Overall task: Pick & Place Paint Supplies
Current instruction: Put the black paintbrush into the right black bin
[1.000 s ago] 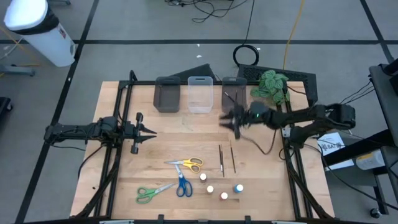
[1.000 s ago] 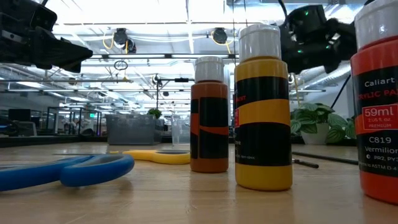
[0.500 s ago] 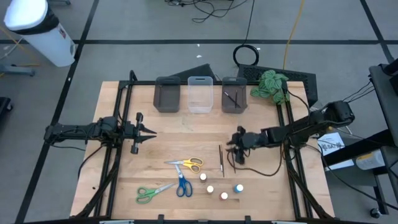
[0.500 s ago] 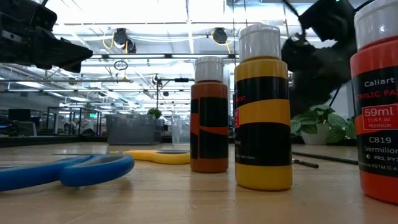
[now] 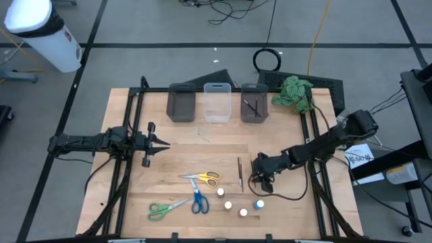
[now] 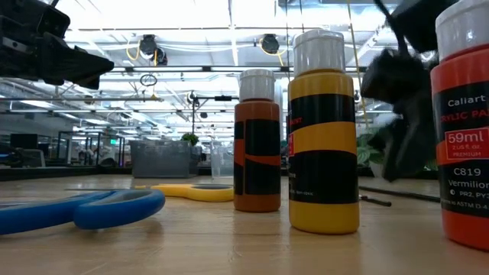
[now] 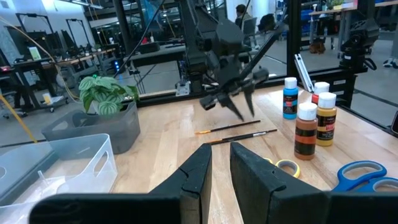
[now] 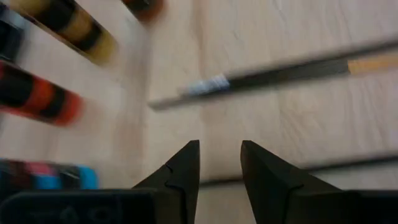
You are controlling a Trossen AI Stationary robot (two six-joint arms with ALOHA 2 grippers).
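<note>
Right hand (image 5: pixel 259 179) low over the table (image 5: pixel 202 145), fingers slightly parted and empty, just beside thin brush (image 5: pixel 239 173) left of it; stiff, light, likely prone to roll, probably best pinched mid-handle; left hand (image 5: pixel 162 144) waiting, nearly closed.

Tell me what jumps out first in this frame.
The right gripper reaches low over the brushes near the table's middle, jaws open and empty. Paint bottles loom in the low view, and three scissors lie at the front. The left gripper waits at the left.
</note>
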